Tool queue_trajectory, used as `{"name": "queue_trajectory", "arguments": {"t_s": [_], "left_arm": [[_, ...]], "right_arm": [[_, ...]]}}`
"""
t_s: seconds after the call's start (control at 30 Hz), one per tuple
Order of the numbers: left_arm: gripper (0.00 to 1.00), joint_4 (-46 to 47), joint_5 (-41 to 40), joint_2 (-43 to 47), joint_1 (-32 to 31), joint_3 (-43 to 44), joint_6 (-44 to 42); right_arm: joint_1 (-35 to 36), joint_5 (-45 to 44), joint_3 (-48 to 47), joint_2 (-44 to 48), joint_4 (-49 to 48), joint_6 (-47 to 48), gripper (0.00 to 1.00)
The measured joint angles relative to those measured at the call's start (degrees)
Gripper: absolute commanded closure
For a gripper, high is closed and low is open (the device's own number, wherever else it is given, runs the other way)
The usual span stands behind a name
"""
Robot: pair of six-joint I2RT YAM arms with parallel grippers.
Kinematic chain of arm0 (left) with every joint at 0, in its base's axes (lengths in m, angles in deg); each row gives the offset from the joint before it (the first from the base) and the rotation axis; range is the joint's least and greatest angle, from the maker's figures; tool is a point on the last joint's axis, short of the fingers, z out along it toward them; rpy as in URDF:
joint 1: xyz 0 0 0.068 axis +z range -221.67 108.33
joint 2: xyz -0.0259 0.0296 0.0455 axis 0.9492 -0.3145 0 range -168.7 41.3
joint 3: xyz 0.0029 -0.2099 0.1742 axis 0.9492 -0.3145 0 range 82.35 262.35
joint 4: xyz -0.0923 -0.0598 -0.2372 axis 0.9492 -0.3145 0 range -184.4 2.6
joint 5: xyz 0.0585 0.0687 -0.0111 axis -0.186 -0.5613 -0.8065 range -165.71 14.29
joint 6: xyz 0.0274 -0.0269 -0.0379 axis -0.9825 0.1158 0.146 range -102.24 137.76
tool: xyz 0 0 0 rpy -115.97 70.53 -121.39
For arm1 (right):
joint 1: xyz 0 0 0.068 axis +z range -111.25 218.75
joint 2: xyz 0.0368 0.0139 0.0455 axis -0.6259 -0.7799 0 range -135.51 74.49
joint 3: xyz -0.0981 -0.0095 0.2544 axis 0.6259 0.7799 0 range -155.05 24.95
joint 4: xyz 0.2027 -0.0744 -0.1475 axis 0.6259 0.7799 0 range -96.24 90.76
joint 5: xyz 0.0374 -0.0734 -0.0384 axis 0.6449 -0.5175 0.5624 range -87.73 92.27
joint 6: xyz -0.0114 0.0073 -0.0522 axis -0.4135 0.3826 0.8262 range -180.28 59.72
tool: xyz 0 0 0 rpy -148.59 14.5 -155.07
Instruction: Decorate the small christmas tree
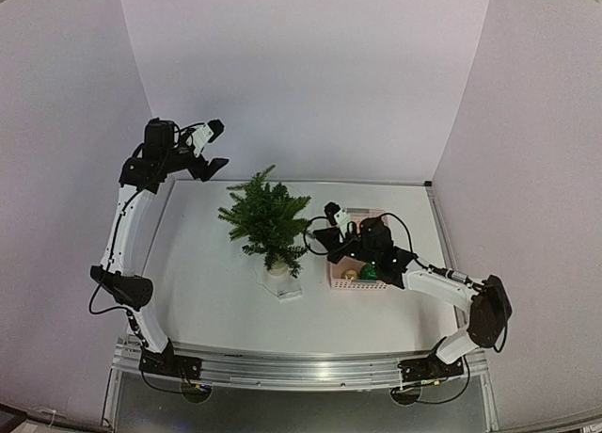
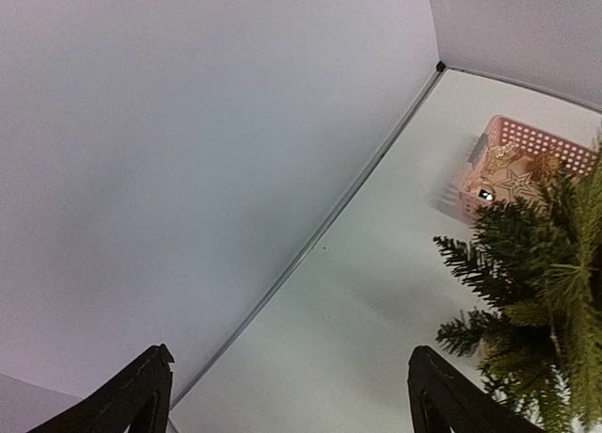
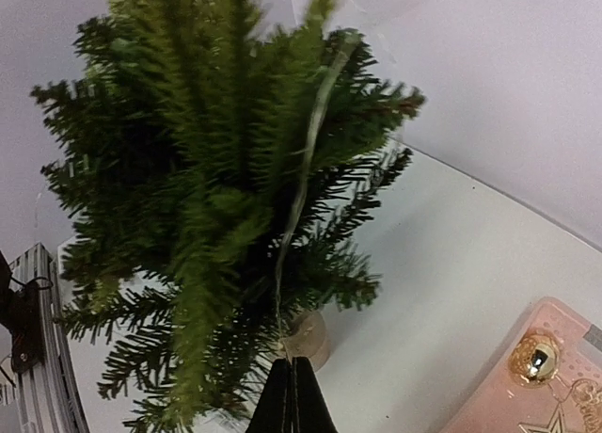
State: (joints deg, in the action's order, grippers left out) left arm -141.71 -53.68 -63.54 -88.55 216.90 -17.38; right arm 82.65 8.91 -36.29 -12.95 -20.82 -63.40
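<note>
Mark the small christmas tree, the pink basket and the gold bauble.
small christmas tree (image 1: 268,221), top view, middle branches
pink basket (image 2: 527,134), left wrist view, lattice wall
gold bauble (image 3: 534,356), right wrist view, shiny face

Open table (image 1: 198,282) lies left of the small christmas tree (image 1: 268,221); the pink basket (image 2: 536,136) crowds its right.
</note>
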Motion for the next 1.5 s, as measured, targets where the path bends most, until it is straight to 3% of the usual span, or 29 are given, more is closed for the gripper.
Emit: {"name": "queue_trajectory", "arguments": {"t_s": [0.13,0.47,0.9,1.33,1.5], "left_arm": [[0.25,-2.6,0.9,1.3,-4.0,0.6,4.1],[0.19,-6.7,6.3,1.7,-13.7,4.3,19.0],[0.19,2.3,13.1,5.6,-21.2,-20.6,26.4],[0.37,25.1,17.5,12.3,-22.4,-36.8,29.4],[0.51,28.5,17.2,13.1,-22.4,-38.0,30.6]], "right_arm": [[2.1,-1.9,1.1,1.3,-0.4,1.1,1.0],[4.7,-5.4,2.5,4.5,-2.8,3.5,1.0],[7.5,-5.3,-0.9,2.9,-3.4,7.8,1.0],[7.6,-3.5,-3.8,0.6,-3.3,9.9,1.0],[7.6,-2.3,-6.8,-1.4,-2.7,10.7,1.0]]}}
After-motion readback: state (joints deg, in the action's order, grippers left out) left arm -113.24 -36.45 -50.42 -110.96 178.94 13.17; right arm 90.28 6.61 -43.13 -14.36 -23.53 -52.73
